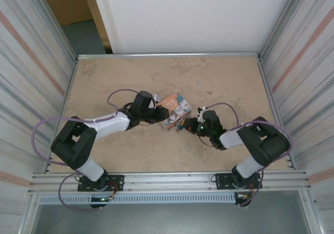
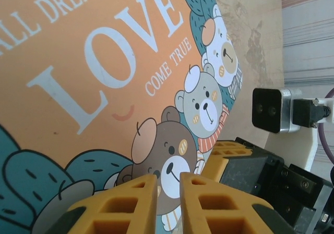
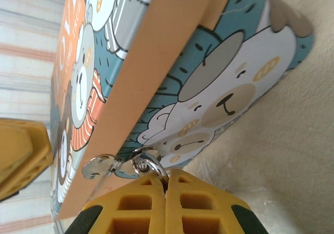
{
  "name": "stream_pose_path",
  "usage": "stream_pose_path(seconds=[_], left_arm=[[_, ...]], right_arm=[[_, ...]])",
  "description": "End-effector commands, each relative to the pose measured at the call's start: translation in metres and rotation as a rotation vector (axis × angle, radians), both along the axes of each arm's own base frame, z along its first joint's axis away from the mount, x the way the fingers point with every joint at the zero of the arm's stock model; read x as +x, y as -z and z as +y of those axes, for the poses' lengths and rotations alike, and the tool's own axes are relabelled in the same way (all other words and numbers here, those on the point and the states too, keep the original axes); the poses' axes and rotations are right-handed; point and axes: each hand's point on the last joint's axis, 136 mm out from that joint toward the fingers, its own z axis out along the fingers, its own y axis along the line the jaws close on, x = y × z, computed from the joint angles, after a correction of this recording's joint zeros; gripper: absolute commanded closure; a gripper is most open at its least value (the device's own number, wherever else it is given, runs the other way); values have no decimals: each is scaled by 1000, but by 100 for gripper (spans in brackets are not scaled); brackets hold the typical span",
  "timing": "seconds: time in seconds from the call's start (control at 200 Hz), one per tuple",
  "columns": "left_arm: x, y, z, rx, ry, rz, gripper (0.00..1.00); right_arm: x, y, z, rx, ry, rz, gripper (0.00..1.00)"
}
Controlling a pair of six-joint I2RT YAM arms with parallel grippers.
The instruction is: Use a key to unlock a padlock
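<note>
The orange "LOVE" tin [image 1: 175,109] lies mid-table between both arms. On its side wall, a silvery loop [image 3: 152,163], which looks like the padlock's shackle, hooks through the tin's latch ring. My right gripper [image 3: 166,179] is shut on that loop at the middle of the tin's near long side. The padlock's blue body is hidden. The key is hidden. My left gripper [image 2: 168,177] points at the tin's lid [image 2: 104,62] from the tin's left edge [image 1: 158,114]. Its fingers stand a narrow gap apart with nothing between them.
A silvery hasp plate [image 3: 96,166] sits beside the latch ring. The right arm's wrist camera [image 2: 271,109] is to the right of the tin in the left wrist view. Corrugated walls [image 1: 31,62] close in the beige table [image 1: 209,77] on the left and right.
</note>
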Motion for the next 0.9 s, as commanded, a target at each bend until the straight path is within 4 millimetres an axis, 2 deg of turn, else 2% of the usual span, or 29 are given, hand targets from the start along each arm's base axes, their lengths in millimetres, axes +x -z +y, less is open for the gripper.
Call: stream_pose_path(seconds=[0.0, 0.24, 0.471, 0.581, 0.741, 0.817, 0.897], left_arm=[[-30, 46, 25, 109, -5, 158, 82], [-28, 45, 38, 98, -31, 162, 82], [-18, 43, 54, 88, -59, 159, 81], [-7, 39, 61, 90, -66, 148, 81], [13, 26, 73, 64, -82, 127, 80], [18, 16, 74, 64, -77, 99, 75], [20, 5, 73, 66, -72, 73, 69]], right_arm=[[22, -25, 2, 49, 74, -64, 100], [27, -23, -11, -19, 114, -81, 100], [16, -33, -44, -186, 127, -110, 100], [6, -43, -56, -251, 91, -124, 100], [-16, -61, -60, -320, -25, -138, 100], [-28, -66, -62, -359, -80, -123, 100], [-41, -80, -65, -377, -124, -139, 100]])
